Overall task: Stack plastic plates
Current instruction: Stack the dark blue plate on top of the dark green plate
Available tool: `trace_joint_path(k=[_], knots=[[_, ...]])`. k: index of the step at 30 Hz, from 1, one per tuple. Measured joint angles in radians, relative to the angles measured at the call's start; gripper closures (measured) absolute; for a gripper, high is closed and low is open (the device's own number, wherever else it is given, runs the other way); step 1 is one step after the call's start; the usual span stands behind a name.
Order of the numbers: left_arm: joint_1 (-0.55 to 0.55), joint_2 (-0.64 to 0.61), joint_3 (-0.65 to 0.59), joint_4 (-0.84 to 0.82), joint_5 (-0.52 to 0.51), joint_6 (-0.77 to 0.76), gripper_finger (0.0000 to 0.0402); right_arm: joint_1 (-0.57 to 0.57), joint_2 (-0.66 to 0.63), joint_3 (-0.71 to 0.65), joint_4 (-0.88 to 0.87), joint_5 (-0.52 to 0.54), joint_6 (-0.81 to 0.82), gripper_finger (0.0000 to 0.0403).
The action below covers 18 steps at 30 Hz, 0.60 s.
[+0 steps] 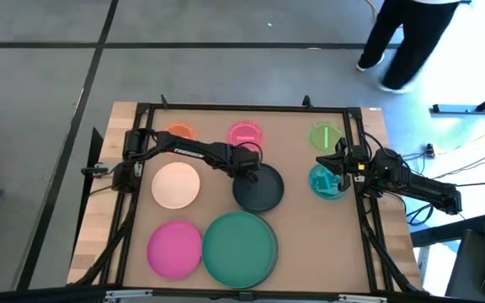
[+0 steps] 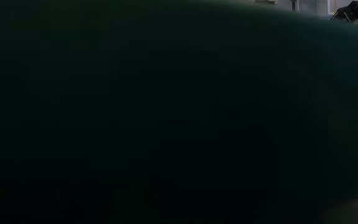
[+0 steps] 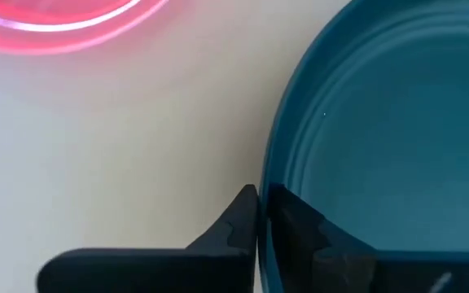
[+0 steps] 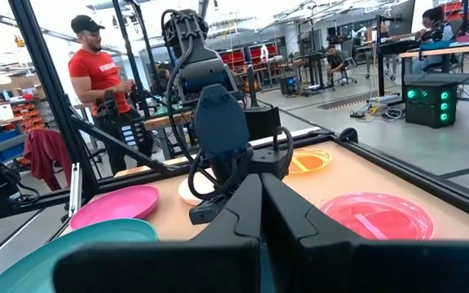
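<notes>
In the high view my left gripper is at the far rim of the medium dark blue plate in the table's middle, and it is shut on that rim. My right gripper is over the far side of the small teal plate at the table's right, fingers together. Flat on the table lie the small orange, pink and green plates, the cream plate, the magenta plate and the large teal plate. No grey plate shows. My left gripper pinches the dark blue plate's rim, one finger outside and one inside the plate. It comes from above. Whether the plate is lifted I cannot tell. My right gripper is shut and empty, well above the table.
A black frame runs around the table. The low view is filled by a dark teal shape close to the lens. A person in red stands beyond the table's left side, and another person's legs show past the far right corner.
</notes>
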<state>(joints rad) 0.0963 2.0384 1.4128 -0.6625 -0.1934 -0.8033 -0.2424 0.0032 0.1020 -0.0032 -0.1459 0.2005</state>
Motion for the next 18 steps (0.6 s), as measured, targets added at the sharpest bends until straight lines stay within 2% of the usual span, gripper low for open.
trace_joint_path(k=[9, 18], knots=[[0.004, 0.003, 0.0, 0.103, -0.07, 0.033, 0.0388, 0.0, 0.0, 0.0, 0.0, 0.0, 0.0, 0.04], [-0.008, -0.026, 0.137, 0.013, -0.091, 0.138, 0.039, 0.0, 0.0, 0.0, 0.0, 0.0, 0.0, 0.04]])
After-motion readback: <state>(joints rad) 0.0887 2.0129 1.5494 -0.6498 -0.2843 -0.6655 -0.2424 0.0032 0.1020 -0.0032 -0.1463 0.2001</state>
